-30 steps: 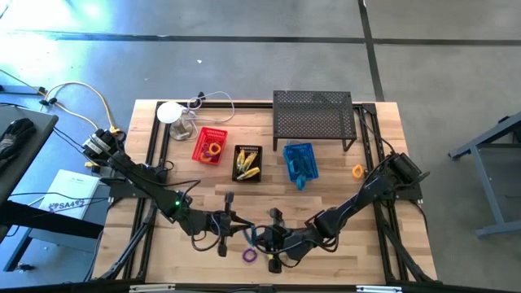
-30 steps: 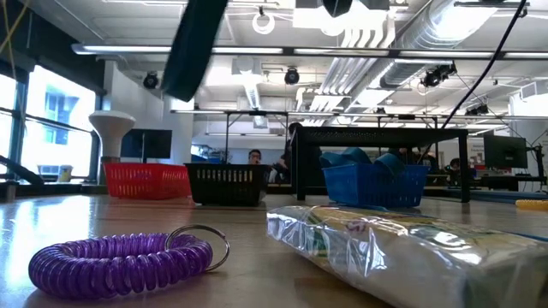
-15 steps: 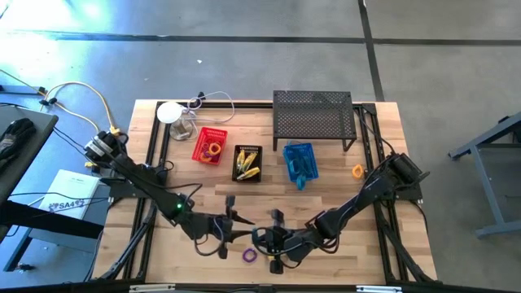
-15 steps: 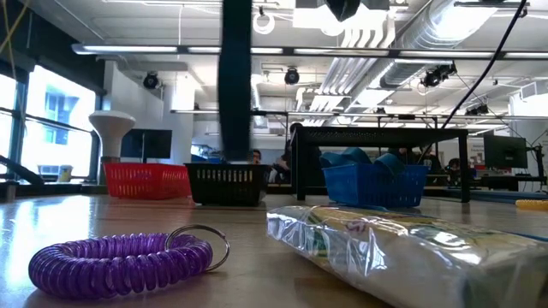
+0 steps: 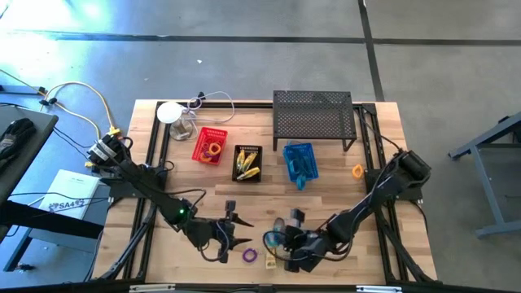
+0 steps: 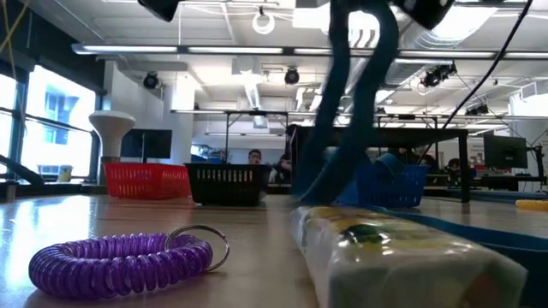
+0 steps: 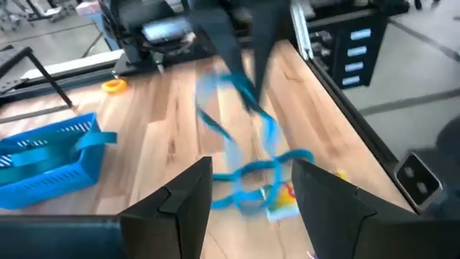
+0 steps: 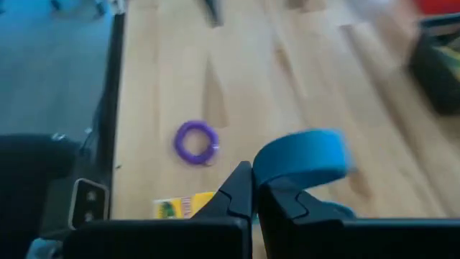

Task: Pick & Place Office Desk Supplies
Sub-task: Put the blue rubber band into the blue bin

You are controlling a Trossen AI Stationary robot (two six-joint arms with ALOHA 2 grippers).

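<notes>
Grippers meet near the front edge of the table (image 5: 326, 199), as I see it from the remote station. The right gripper (image 5: 282, 245) is clamped on a blue strap (image 8: 302, 158), which hangs in loops above the wood in the low view (image 6: 355, 103) and down to the boards in the left wrist view (image 7: 248, 137). The left gripper (image 5: 240, 233) sits just beside it, fingers (image 7: 183, 198) spread apart and empty, facing the strap.

A purple coil ring (image 5: 249, 255) lies on the wood between the two grippers, close to the front edge, with a yellow foil packet (image 5: 269, 260) just beside it. In the low view the ring (image 6: 120, 261) and the packet (image 6: 385, 257) lie apart.

A wide strip of bare wood separates the grippers from the row of baskets farther back: red basket (image 5: 210, 146), black basket (image 5: 247, 163) and blue basket (image 5: 298, 161). A mesh shelf (image 5: 313, 114) stands at the rear edge, a white round object (image 5: 169, 112) at the rear left corner, and a small orange item (image 5: 356, 171) lies near the right edge.

Print shows on the packet (image 8: 180, 207), but I cannot read it. A sheet (image 5: 69, 195) left of the table carries lettering that seems to read "SA4".
</notes>
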